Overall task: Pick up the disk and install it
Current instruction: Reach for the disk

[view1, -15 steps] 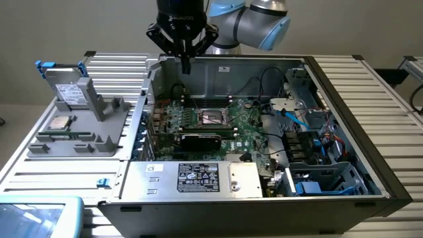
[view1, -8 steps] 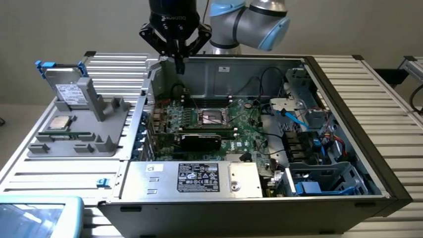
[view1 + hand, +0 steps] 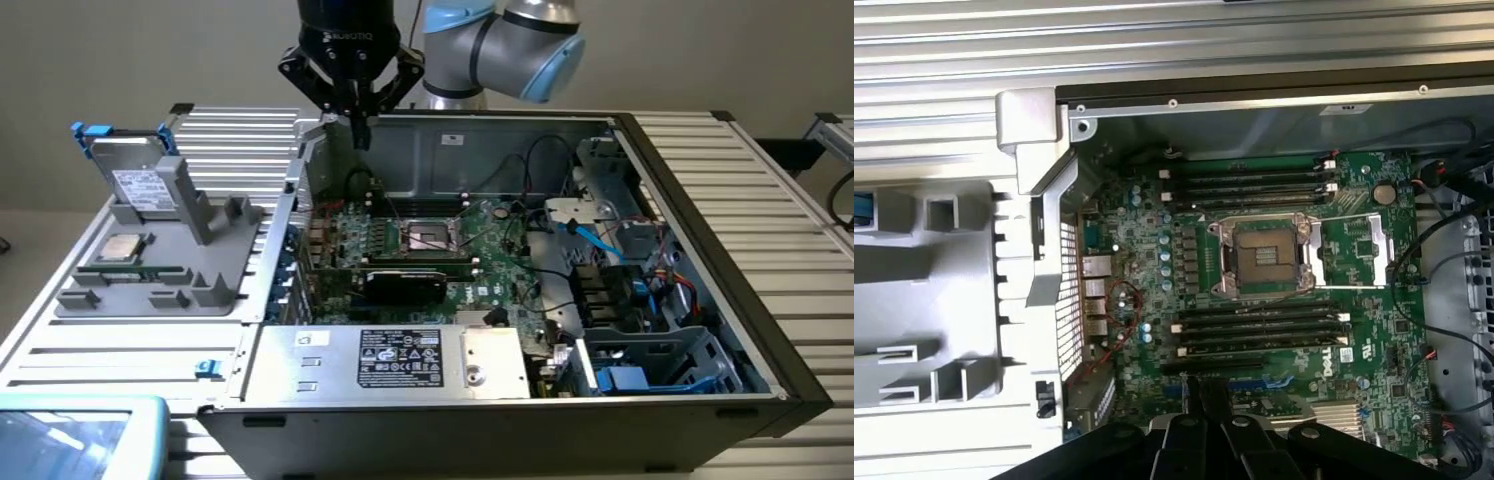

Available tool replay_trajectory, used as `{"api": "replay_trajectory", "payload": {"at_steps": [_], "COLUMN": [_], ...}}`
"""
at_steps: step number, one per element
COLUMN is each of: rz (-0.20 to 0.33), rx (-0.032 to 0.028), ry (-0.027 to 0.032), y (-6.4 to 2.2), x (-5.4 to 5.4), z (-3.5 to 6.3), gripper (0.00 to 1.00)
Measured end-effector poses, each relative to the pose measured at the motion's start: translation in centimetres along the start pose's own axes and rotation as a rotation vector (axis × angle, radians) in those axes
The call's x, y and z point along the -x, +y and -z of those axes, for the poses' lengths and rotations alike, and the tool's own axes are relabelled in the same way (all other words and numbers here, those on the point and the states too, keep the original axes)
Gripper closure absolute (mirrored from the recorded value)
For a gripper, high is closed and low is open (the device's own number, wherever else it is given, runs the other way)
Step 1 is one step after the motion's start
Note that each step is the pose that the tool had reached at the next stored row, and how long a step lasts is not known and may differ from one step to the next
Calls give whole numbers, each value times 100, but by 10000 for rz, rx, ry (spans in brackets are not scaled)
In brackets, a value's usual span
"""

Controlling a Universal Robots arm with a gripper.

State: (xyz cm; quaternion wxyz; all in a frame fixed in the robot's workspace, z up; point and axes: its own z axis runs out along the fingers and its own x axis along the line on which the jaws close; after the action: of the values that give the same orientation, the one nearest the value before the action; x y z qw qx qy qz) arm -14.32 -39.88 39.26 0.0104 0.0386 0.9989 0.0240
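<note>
On the grey holder (image 3: pixel 220 240), the disk (image 3: pixel 134 180) stands well apart from the tool (image 3: pixel 358 135).

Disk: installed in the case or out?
Out. The disk stands upright in the grey holder at the exterior view's left, outside the computer case.

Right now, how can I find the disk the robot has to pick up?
Find the big open computer case; on the exterior view's left of it sits a grey holder. The disk stands on edge at its far end, a silver slab with a white label and blue tabs, unlike the small square chip lying flat.
</note>
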Motion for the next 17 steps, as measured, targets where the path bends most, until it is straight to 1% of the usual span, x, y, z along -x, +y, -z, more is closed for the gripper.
{"api": "replay_trajectory", "payload": {"at_steps": [9,11,13,17], "rz": [0,-2,-1,-1], "rx": [-1,0,-1,-3], "ry": [3,6,11,23], "y": [-1,-3,-4,-5], "x": [-8,-24,-67,-212], "z": [0,1,1,4], "gripper": [89,89,89,89]}}
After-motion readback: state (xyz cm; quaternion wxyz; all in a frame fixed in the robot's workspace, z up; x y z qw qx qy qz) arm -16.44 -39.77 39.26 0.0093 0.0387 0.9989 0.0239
